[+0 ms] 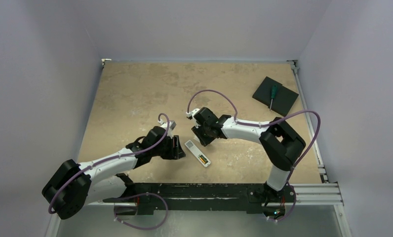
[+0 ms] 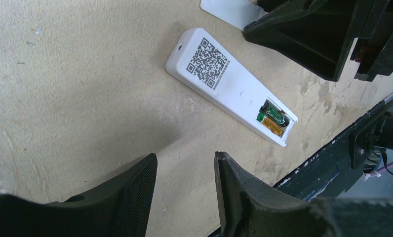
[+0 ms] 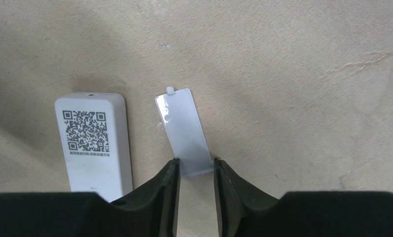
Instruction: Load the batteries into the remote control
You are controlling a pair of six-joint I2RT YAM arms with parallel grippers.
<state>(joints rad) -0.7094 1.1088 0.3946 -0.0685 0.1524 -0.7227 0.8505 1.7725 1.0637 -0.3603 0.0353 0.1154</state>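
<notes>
This looks like a robotics lab cell. Plain pale walls (image 1: 36,74) box in a beige tabletop (image 1: 135,94). Aluminium framing (image 1: 313,193) edges it, with a cabled left arm (image 1: 108,163) and right arm (image 1: 246,129) bolted on

Surface (image 1: 135,98): tan, mottled board. Remote control (image 1: 197,152) lies on it toward the near edge, back up, QR label showing, recess uncovered, both batteries (image 2: 273,120) seated side by side. White cover plate (image 3: 183,132) just beside the remote; contact with surface unclear. Black pad (image 1: 285,102) flat at far right corner, carrying a green-handled screwdriver (image 1: 272,95).
</notes>
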